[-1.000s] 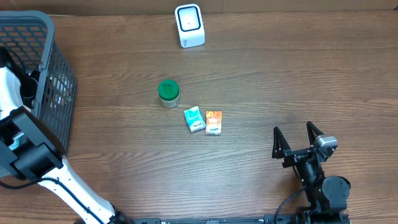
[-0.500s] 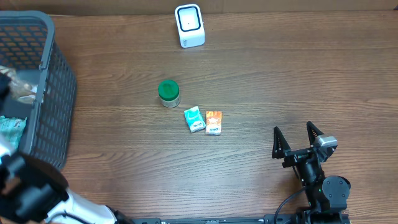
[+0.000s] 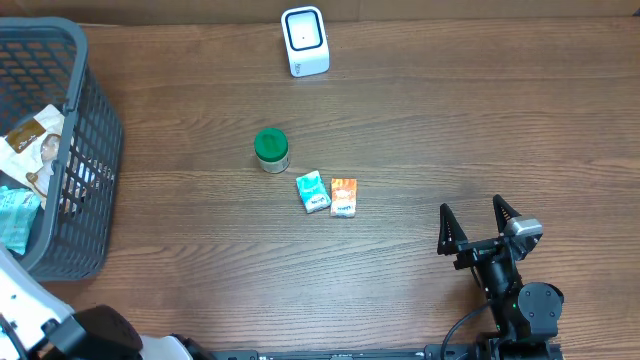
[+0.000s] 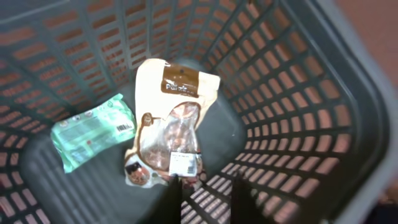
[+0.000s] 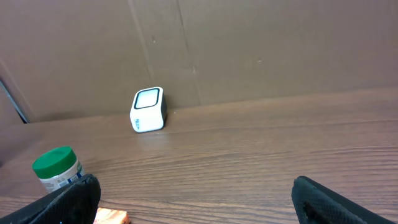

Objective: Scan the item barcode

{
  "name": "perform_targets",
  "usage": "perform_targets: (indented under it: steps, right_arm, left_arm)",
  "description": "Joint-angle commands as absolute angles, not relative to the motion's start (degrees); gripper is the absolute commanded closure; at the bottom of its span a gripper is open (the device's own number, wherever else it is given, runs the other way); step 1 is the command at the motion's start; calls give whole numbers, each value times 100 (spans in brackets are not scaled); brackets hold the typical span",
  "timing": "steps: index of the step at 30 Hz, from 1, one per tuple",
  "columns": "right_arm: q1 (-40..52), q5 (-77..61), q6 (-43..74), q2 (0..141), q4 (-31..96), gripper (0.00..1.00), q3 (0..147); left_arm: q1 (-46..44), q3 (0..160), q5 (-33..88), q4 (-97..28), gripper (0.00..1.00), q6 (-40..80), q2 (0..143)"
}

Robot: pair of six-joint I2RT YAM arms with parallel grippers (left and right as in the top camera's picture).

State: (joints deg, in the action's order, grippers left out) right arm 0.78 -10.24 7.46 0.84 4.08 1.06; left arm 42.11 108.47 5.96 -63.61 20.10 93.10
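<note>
Two grippers, five loose items, one basket, one scanner.

1. Left gripper [image 4: 206, 200]: seen only from its own wrist camera, blurred at the bottom edge. Its fingers [image 4: 174, 202] are parted a little, with nothing between them. It hangs above the inside of the dark grey plastic mesh basket [image 4: 298, 93].

2. Beige plastic pouch with a brown label [image 4: 171, 124]: lies flat on the basket floor, brown label at the far end and a white sticker at the near end. The near end sits just beyond the left fingertips in the picture, clear of them.

3. Mint-green flat packet [image 4: 93, 130]: on the basket floor, touching the pouch's left side, barcode face up.

4. Right gripper [image 3: 470, 207]: well above the brown wooden table [image 3: 450, 120] at its near right. Its fingers [image 5: 68, 199] are spread wide and hold nothing.

5. White box-shaped barcode scanner [image 3: 305, 40]: upright at the table's far edge, well apart from both grippers.

6. Green-lidded round jar [image 3: 271, 149]: upright, mid-table.

7. Small teal carton [image 3: 313, 191] and small orange carton [image 3: 343, 197]: lying flat side by side just beside the jar, touching or nearly so. All three stand well to the left of the right fingers.
</note>
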Motion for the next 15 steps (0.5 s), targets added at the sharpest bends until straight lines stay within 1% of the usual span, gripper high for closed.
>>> perform_targets:
  steps: [1, 2, 3, 6, 8, 11, 15]
  right_arm:
    - [62, -996, 722, 19, 375, 0, 45]
    - [62, -996, 722, 19, 375, 0, 45]
    - [62, -998, 722, 19, 375, 0, 45]
    - [62, -996, 722, 19, 375, 0, 45]
    - [62, -996, 722, 19, 375, 0, 45]
    - [62, -996, 722, 19, 375, 0, 45]
    - [62, -998, 722, 19, 375, 0, 45]
  left_arm:
    - [4198, 10864, 578, -6506, 57, 1931, 9325]
    - [4200, 10840, 578, -6567, 48, 1929, 9397]
    - [4200, 10812, 578, -6635, 43, 1929, 9487]
    - [4200, 10687, 598, -6818, 33, 1966, 9813]
    - [4209, 10527, 659, -6871, 30, 1975, 10055]
    - [4265, 10184, 725, -6722, 27, 1966, 10416]
    - [4399, 9585, 1170, -6198, 21, 1734, 10753]
